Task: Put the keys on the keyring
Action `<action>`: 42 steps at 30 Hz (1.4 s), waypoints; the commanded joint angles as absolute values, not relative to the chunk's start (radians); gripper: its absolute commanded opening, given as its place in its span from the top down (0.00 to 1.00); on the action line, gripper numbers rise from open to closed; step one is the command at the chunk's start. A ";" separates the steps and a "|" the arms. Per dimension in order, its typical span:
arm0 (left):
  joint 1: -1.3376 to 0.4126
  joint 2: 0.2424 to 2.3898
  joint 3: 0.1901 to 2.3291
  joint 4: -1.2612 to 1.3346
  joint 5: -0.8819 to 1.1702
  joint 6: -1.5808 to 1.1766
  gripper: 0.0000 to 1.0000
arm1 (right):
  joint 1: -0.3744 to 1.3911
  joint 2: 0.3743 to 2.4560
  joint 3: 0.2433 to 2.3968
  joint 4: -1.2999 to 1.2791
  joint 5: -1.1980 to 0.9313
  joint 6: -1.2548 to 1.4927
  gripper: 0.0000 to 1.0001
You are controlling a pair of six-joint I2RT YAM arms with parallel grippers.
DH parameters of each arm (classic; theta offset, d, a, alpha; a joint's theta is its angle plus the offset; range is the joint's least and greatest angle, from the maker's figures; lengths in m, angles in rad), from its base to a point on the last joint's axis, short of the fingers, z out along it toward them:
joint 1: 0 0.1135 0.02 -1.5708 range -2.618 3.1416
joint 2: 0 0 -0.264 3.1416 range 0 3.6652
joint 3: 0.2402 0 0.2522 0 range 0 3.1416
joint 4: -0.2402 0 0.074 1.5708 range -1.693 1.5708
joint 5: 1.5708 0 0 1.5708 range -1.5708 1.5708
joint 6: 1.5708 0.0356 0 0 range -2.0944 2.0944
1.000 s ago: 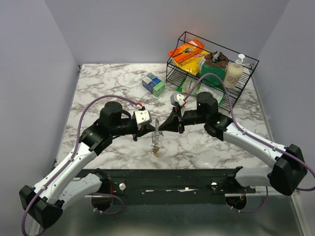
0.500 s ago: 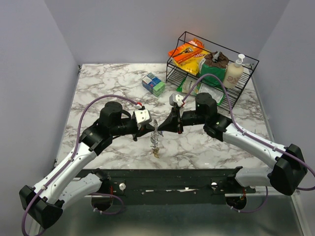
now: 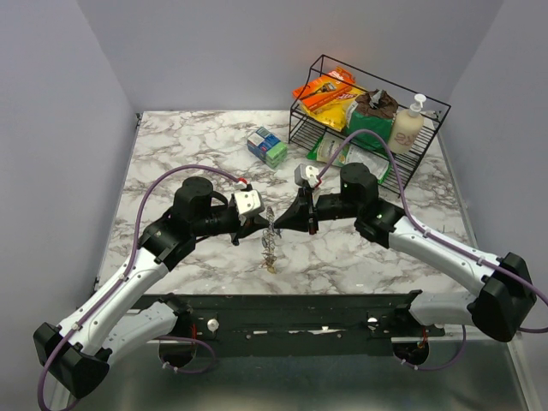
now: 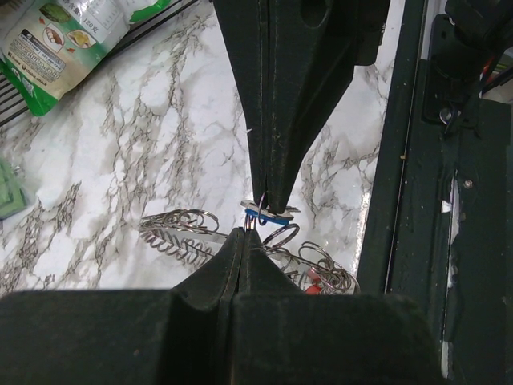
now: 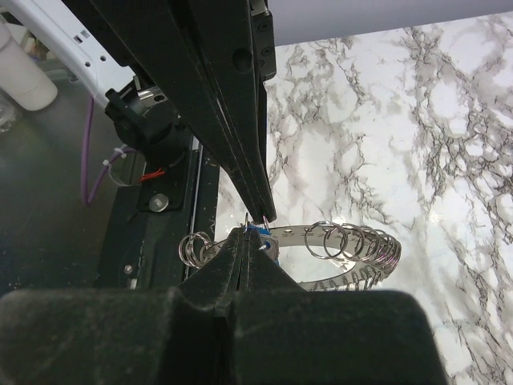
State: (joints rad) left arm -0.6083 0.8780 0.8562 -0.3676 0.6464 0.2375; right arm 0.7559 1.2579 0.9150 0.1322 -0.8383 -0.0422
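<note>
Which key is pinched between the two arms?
The blue-headed key, gripped where the left end effector and right end effector meet; the red-headed key hangs apart on the keyring.

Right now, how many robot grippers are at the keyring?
2. The left gripper reaches in from the left and the right gripper from the right, their tips nearly meeting at the top of the keyring. No other seems hidden.

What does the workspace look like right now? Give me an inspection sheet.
Surface: marble-patterned table.
Job's things: keyring hangs between the grippers; blue key at their tips; red key head among the rings.
Clutter: small boxes; wire rack holding snack packs and a soap bottle.
Grippers: left gripper and right gripper both shut, tips nearly touching.
Cables: purple cables, looping free, no snag seen.
Surroundings: plain walls, a white container and other items beyond the table's front edge.
</note>
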 commanded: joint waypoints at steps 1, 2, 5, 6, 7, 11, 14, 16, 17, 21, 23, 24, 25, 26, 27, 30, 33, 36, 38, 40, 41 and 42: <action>-0.607 0.870 0.880 -0.325 0.641 0.230 1.00 | 0.767 1.227 0.900 0.129 -0.834 -0.037 0.99; -0.607 0.868 0.884 -0.324 0.638 0.230 1.00 | 0.767 1.229 0.899 0.129 -0.834 -0.037 0.99; -0.607 0.868 0.881 -0.321 0.638 0.227 1.00 | 0.769 1.239 0.899 0.121 -0.838 -0.038 0.99; -0.607 0.867 0.881 -0.321 0.641 0.227 1.00 | 0.769 1.241 0.896 0.123 -0.838 -0.038 0.99; -0.607 0.868 0.881 -0.321 0.641 0.226 1.00 | 0.769 1.244 0.893 0.123 -0.836 -0.038 0.99; -0.607 0.865 0.879 -0.318 0.641 0.227 1.00 | 0.769 1.247 0.879 0.126 -0.819 -0.041 0.99; -0.607 0.865 0.879 -0.316 0.647 0.224 1.00 | 0.769 1.250 0.877 0.126 -0.810 -0.041 0.99; -0.607 0.865 0.879 -0.318 0.647 0.225 1.00 | 0.769 1.255 0.879 0.124 -0.801 -0.040 0.99; -0.606 0.864 0.879 -0.316 0.649 0.225 1.00 | 0.769 1.253 0.880 0.124 -0.795 -0.038 0.99; -0.607 0.868 0.879 -0.318 0.653 0.227 1.00 | 0.770 1.253 0.890 0.124 -0.793 -0.034 0.99; -0.607 0.870 0.881 -0.321 0.652 0.230 1.00 | 0.770 1.252 0.894 0.124 -0.787 -0.034 0.99; -0.607 0.868 0.881 -0.321 0.652 0.229 1.00 | 0.770 1.253 0.893 0.126 -0.785 -0.032 0.99; -0.607 0.868 0.879 -0.321 0.653 0.230 1.00 | 0.770 1.255 0.899 0.126 -0.784 -0.028 0.99; -0.606 0.870 0.879 -0.321 0.655 0.229 1.00 | 0.770 1.258 0.899 0.124 -0.782 -0.028 0.99; -0.607 0.871 0.880 -0.321 0.657 0.229 1.00 | 0.770 1.258 0.900 0.123 -0.784 -0.028 0.99; -0.607 0.871 0.881 -0.324 0.657 0.230 1.00 | 0.770 1.262 0.902 0.127 -0.776 -0.026 0.99; -0.607 0.874 0.879 -0.319 0.664 0.229 1.00 | 0.772 1.269 0.907 0.126 -0.782 -0.021 0.99; -0.606 0.876 0.884 -0.325 0.664 0.232 1.00 | 0.770 1.270 0.905 0.132 -0.785 -0.025 0.99; -0.607 0.877 0.882 -0.322 0.666 0.232 1.00 | 0.769 1.272 0.908 0.132 -0.787 -0.028 0.99; -0.606 0.879 0.884 -0.322 0.667 0.230 1.00 | 0.770 1.270 0.910 0.132 -0.792 -0.026 0.99; -0.607 0.882 0.885 -0.324 0.669 0.230 1.00 | 0.770 1.269 0.910 0.130 -0.793 -0.028 0.99; -0.607 0.882 0.885 -0.325 0.669 0.232 1.00 | 0.770 1.267 0.908 0.133 -0.793 -0.029 0.99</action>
